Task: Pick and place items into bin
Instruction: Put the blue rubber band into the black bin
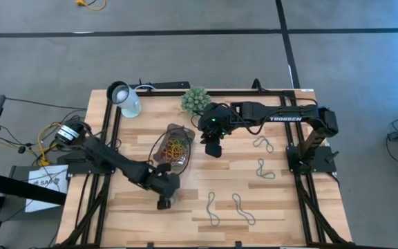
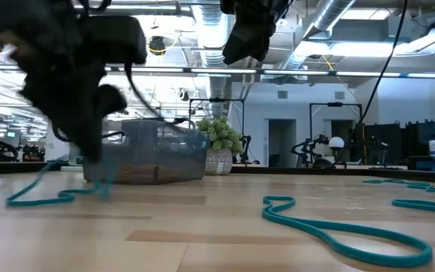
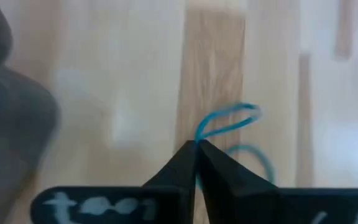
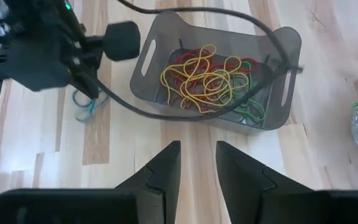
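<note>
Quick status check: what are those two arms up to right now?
Left gripper shut on a teal loop beside the bin. Right gripper open, hovering above the table near the bin. Four teal loops left on the table; nothing blocking.

Left gripper point(image 3: 197, 149) low at table, fingers pinched together. Right gripper point(image 4: 197, 163) raised mid-table, fingers parted, holding nothing.

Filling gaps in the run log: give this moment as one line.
left claw: shut on teal loop, table beside bin | right claw: open, waiting above table near bin
</note>
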